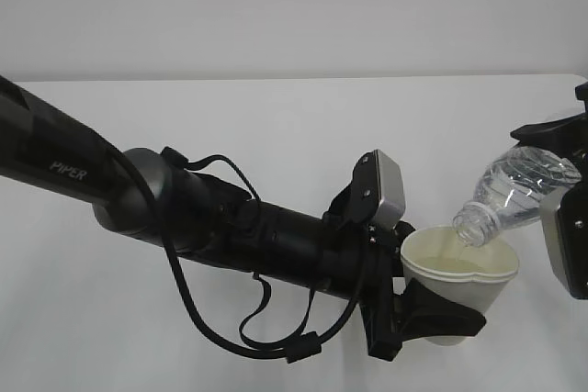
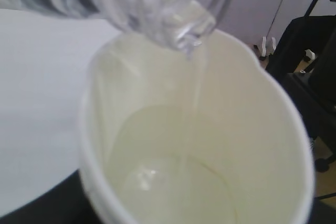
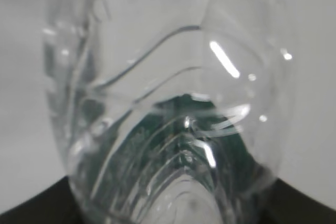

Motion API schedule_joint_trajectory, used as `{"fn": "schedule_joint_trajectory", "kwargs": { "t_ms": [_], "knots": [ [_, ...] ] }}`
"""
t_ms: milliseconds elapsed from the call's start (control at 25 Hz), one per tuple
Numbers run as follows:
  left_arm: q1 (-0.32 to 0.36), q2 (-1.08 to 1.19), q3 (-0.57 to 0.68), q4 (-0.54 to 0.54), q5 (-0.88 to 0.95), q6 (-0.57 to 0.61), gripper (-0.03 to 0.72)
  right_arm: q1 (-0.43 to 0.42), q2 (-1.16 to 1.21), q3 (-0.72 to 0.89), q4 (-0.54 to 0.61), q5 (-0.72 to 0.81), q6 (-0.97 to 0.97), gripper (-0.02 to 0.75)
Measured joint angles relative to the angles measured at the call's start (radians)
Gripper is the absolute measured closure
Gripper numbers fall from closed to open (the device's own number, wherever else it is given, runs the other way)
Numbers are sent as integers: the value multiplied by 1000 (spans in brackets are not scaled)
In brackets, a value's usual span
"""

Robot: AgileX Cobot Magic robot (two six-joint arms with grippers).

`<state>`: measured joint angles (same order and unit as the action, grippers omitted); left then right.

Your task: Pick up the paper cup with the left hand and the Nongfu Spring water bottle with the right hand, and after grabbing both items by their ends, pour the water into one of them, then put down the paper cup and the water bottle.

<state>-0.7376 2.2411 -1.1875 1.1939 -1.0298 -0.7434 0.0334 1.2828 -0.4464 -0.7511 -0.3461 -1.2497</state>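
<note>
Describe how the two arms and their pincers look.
Left arm: long, black, cylindrical, white "PIPER" lettering, loose black cables looping below, a grey box camera by its black pincer. Right pincer: black with a grey-white block, only partly in view.

The small white paper cup sits upright above the table, its rim squeezed out of round, its cream inside partly filled with water. The clear ribbed Nongfu Spring water bottle is tilted neck-down, its open mouth just over the cup's rim, a thin stream running into the cup.
</note>
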Motion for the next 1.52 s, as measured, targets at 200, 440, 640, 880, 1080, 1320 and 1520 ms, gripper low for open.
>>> {"fn": "schedule_joint_trajectory", "kwargs": {
  "t_ms": [200, 440, 640, 880, 1080, 1320, 1520],
  "knots": [
    [0, 0, 0, 0, 0, 0, 274, 0, -1, 0, 0, 0, -5, 336],
    [0, 0, 0, 0, 0, 0, 274, 0, -1, 0, 1, -2, -7, 336],
    [0, 0, 0, 0, 0, 0, 274, 0, -1, 0, 1, -2, -9, 336],
    [0, 0, 0, 6, 0, 0, 274, 0, -1, 0, 1, -2, -16, 336],
    [0, 0, 0, 8, 0, 0, 274, 0, -1, 0, 1, -2, -18, 336],
    [0, 0, 0, 8, 0, 0, 274, 0, -1, 0, 1, -4, -18, 336],
    [0, 0, 0, 8, 0, 0, 274, 0, -1, 0, 1, -4, -18, 336]
  ]
}}
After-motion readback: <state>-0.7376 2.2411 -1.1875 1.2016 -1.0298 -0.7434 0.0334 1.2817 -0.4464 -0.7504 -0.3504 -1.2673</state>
